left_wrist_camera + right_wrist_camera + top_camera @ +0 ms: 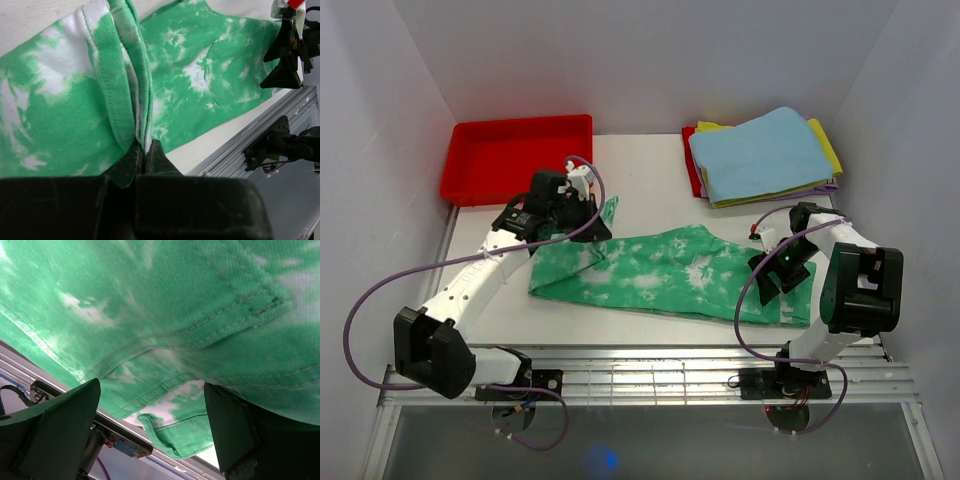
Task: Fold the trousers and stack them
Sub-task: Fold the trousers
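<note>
Nearest the overhead camera, the white-and-black left arm (pixel 470 285) and right arm (pixel 860 285) rise from the near edge of the flat white worktop (pixel 650 185). Between them the soft green fabric trousers with white tie-dye blotches (pixel 660 268) lie lengthwise across the worktop, legs to the left and waist to the right. The left tool (pixel 588 212) is at the leg ends, and the right tool (pixel 780 272) is at the waist's near corner. At the back stand 1 shallow red plastic tray (pixel 515 160) and, well apart to its right, 1 pile of folded cloths. A plain light blue cloth (pixel 760 150) tops the pile, with a plain yellow cloth (pixel 826 145) under it; the layers below are too thin to count.

From the left wrist, the left tool (pixel 145 150) is clenched on the stitched hems of the trousers (pixel 210 75), which stand up in a ridge.

From the right wrist, the right tool (pixel 150 412) is released. Its 2 fingers (pixel 65 425) are spread wide either side of the waistband corner of the trousers (pixel 150 315). Whether they touch the cloth I cannot tell.

Judging by the drape, the 1 pair is light, limp and not slippery. It will likely sag between holds, so the thick seamed hems and waistband look the surest places to grip, with 2 tools sharing the span.
</note>
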`<state>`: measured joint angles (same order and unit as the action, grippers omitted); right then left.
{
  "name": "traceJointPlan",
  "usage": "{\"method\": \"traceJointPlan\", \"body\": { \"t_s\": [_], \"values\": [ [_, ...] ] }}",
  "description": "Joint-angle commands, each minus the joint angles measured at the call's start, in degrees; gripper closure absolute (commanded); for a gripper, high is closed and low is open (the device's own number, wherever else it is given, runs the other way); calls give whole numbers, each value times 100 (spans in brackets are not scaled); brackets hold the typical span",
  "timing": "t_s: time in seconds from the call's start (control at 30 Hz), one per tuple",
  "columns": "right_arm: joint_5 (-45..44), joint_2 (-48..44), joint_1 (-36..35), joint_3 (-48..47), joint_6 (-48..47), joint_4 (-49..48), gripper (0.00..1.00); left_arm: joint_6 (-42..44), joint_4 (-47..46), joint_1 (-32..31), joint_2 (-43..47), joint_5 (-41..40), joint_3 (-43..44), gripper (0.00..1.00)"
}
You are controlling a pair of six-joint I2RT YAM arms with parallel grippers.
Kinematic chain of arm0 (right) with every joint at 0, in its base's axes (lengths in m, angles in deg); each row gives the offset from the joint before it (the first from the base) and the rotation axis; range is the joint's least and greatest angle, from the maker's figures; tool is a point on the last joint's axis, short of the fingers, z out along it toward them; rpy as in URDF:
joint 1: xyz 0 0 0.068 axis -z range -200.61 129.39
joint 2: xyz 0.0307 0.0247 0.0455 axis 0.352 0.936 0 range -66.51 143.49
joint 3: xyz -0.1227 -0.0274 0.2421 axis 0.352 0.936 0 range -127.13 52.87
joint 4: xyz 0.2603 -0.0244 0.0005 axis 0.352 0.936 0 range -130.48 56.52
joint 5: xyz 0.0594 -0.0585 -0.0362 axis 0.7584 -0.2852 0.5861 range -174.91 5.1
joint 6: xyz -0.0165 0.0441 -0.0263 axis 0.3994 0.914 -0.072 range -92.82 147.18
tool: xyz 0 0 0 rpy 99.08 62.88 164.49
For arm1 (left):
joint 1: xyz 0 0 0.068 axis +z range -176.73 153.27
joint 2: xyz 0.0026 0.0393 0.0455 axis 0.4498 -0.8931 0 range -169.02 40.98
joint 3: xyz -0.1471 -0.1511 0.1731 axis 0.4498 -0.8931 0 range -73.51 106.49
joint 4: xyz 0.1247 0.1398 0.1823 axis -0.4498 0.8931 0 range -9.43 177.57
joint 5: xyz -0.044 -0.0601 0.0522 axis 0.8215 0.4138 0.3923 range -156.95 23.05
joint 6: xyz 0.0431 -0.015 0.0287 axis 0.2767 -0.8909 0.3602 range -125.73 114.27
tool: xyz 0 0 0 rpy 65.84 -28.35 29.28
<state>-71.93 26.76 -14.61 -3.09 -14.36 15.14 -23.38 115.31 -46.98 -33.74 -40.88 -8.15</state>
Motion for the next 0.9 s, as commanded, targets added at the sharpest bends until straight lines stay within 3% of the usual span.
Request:
{"method": "traceJointPlan", "body": {
  "t_s": [0.0,0.4,0.87],
  "values": [
    [-31,235,24,156,67,-226,10,-835,-749,-732,54,-899,-155,100],
    [-23,218,24,226,129,-209,10,-1671,-1496,-1613,-859,-1438,-463,100],
    [48,165,24,226,155,-174,10,-2076,-1734,-2106,-1800,-1587,-208,100]
  ]
}}
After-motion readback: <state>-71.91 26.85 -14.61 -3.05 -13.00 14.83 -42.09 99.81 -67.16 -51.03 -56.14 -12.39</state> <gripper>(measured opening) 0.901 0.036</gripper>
